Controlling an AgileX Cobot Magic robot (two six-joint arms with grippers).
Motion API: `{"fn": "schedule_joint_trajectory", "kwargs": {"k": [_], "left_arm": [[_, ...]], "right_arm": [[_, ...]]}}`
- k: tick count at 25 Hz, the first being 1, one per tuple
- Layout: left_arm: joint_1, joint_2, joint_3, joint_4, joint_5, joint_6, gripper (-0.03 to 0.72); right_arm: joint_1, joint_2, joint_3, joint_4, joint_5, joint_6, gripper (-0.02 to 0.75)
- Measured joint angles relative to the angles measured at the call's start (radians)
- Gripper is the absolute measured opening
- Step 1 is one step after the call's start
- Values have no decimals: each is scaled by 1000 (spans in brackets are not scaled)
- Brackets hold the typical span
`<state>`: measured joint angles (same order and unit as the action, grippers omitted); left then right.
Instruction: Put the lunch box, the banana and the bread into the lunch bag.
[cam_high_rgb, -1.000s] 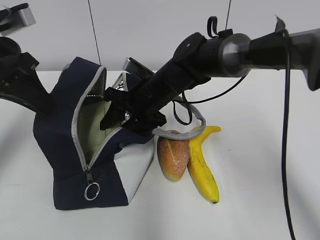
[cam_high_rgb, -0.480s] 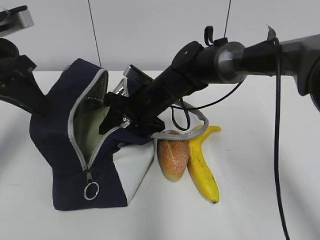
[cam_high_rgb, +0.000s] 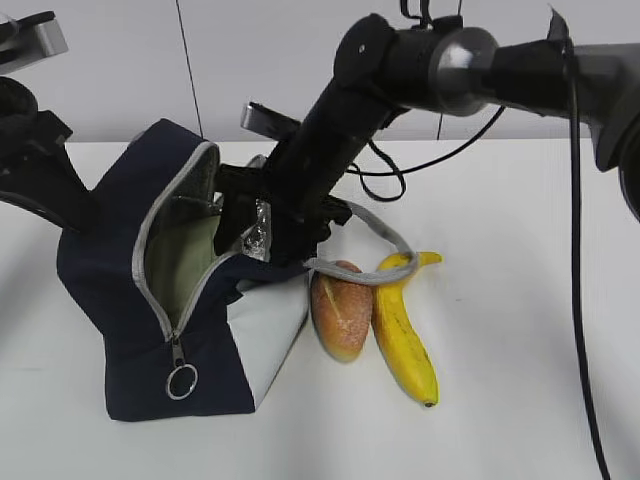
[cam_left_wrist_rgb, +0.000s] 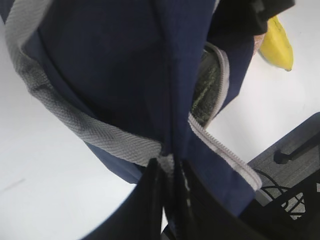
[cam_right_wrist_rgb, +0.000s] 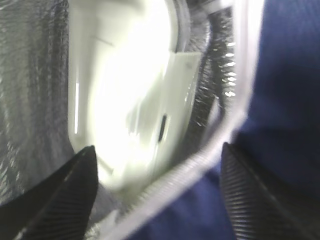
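— Lunch bag first: where does it stand, and who has hold of it?

— It stands on the left of the white table, zipper mouth gaping toward the near side, ring pull hanging low. The left gripper is pinched shut on the bag's navy fabric where the grey strap meets it, at the bag's far-left edge.

— And the right gripper?

— Its fingers are spread wide at the bag's mouth, with nothing gripped between them. In the wrist view they straddle the zipper edge and look straight down into the silver lining.

— What's inside?

— The lunch box lies in the bag, pale lid showing, clear of both fingers. From the exterior view its green shows through the opening.

— The other food?

— Both outside, on the table just right of the bag. The bread touches the bag's white side panel, and the banana lies against the bread's right side, dark tip toward the near edge. A grey strap loop drapes over both tops.
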<state>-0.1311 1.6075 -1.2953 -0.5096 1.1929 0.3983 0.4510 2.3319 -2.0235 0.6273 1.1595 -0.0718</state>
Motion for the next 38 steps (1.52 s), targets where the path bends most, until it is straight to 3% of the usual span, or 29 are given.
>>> {"fn": "schedule_joint_trajectory", "kwargs": {"k": [6, 15, 30, 38], "left_arm": [[0, 0, 0, 4, 0, 0, 15], [0, 0, 0, 4, 0, 0, 15], [0, 0, 0, 5, 2, 0, 15], [0, 0, 0, 6, 5, 0, 15]], "right_arm": [[-1, 0, -163, -177, 58, 101, 584], [-1, -73, -170, -229, 70, 125, 584], [-2, -438, 335, -519, 74, 256, 584], [-2, -494, 584, -485, -11, 277, 584]]}}
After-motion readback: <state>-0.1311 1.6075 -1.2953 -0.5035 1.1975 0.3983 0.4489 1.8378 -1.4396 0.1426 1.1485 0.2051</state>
